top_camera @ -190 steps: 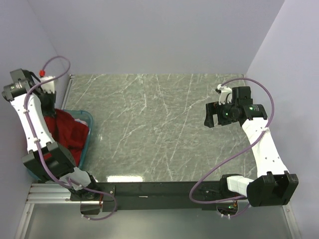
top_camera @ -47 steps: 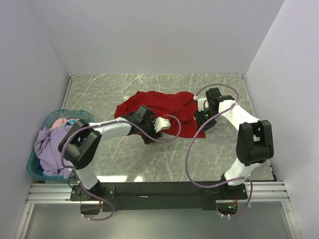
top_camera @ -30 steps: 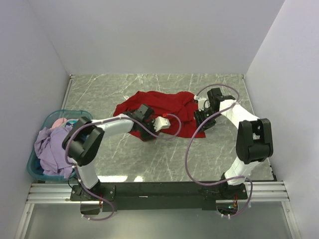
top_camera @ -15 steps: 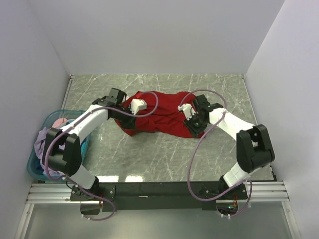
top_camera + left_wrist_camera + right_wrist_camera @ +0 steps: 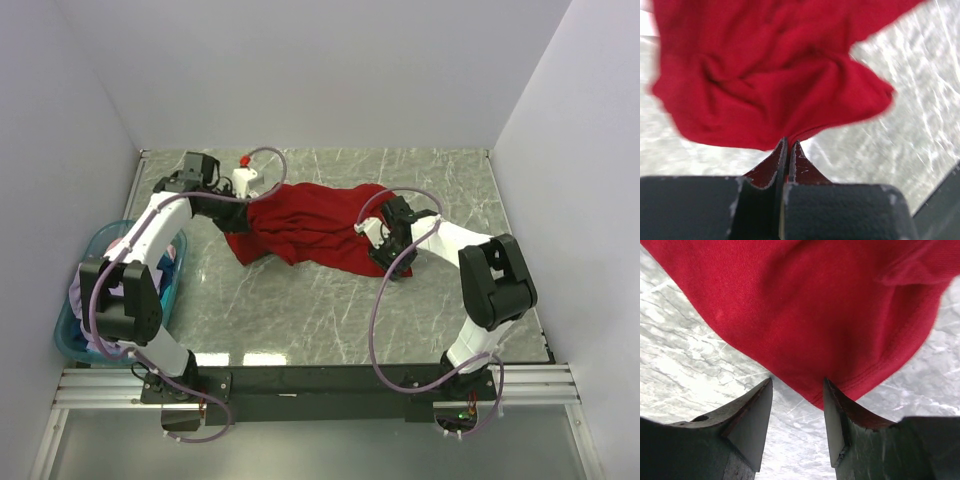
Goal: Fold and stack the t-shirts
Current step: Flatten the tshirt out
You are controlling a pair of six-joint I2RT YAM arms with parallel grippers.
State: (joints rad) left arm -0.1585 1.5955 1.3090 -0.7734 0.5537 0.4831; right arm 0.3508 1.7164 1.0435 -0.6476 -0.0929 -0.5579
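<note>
Free room on the marble table (image 5: 330, 310): near half and far right corner lie open, while the red t-shirt (image 5: 310, 225) covers the middle and the teal basket (image 5: 68, 345) blocks the left edge.

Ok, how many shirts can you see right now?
2 certain: the red shirt lying on the table, and a lavender shirt in the basket at left. The left arm covers much of the basket, so more may be hidden.
</note>
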